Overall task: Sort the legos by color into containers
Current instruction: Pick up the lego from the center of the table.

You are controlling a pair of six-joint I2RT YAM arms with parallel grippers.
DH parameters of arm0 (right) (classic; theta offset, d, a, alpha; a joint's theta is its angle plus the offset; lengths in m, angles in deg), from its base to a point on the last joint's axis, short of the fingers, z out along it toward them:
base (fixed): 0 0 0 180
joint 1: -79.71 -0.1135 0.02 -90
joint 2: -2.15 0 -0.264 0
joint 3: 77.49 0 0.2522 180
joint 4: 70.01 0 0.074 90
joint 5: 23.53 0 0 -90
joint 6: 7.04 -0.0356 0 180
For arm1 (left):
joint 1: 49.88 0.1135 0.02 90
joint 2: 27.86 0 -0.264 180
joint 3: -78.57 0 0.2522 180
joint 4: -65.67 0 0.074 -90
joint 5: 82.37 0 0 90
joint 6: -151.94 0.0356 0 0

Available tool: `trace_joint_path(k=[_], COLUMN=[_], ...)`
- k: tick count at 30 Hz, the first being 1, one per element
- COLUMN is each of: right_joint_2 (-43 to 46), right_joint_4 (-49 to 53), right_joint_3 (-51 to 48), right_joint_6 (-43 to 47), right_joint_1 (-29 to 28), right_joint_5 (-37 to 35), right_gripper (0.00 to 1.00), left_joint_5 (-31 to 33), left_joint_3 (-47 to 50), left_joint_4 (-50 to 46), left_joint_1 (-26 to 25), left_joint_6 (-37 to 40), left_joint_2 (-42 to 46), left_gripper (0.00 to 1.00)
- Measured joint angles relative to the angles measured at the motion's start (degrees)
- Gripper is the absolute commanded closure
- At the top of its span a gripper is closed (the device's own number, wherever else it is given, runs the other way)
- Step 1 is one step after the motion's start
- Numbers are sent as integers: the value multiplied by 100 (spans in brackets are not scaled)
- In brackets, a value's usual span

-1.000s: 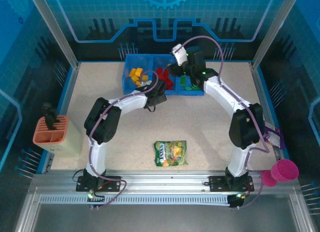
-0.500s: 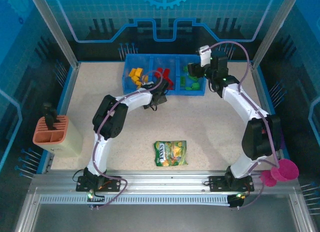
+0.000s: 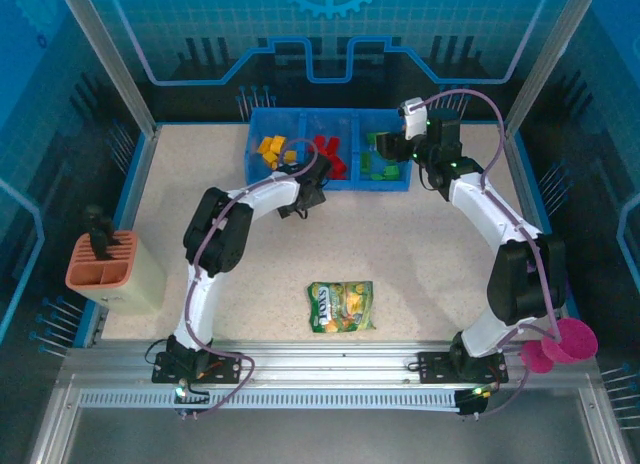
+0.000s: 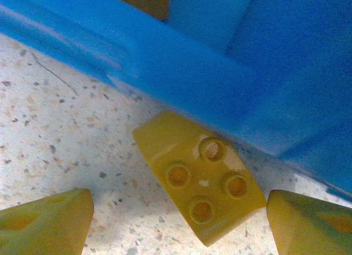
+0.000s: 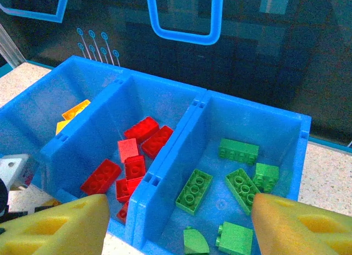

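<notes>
A yellow lego point(image 4: 201, 186) with four studs lies on the table against the front wall of the blue tray point(image 4: 220, 73). My left gripper point(image 4: 179, 227) is open around it, one finger on each side, not touching it. In the top view the left gripper point(image 3: 303, 191) sits at the tray's point(image 3: 262, 114) front wall. My right gripper point(image 5: 179, 227) is open and empty above the tray point(image 5: 165, 167). Below it are green legos point(image 5: 236, 183) in the right compartment, red legos point(image 5: 129, 161) in the middle and yellow legos point(image 5: 71, 115) in the left.
A green-yellow candy bag point(image 3: 340, 306) lies at the table's near middle. An orange-brown basket point(image 3: 100, 264) stands at the left edge and a pink cup point(image 3: 565, 342) at the near right. The enclosure's back wall rises just behind the tray.
My right gripper has swung right, from over the tray's middle to its right end. The left gripper has shifted slightly left along the tray's front wall.
</notes>
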Motion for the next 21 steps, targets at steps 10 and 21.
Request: trace_joint_path(k=[10,21], right_joint_2=[-2,-2], right_joint_4=[-2,-2], right_joint_3=[0,0], right_joint_6=[-81,-81], right_joint_1=[0,0], right_joint_5=[131,146], right_gripper=[30,30], left_joint_5=[109,170], left_joint_3=[417,319], left_joint_4=[114,76], left_joint_1=[31,31], left_joint_6=[-24,-31], left_joint_2=[160,118], left_gripper=[19,23])
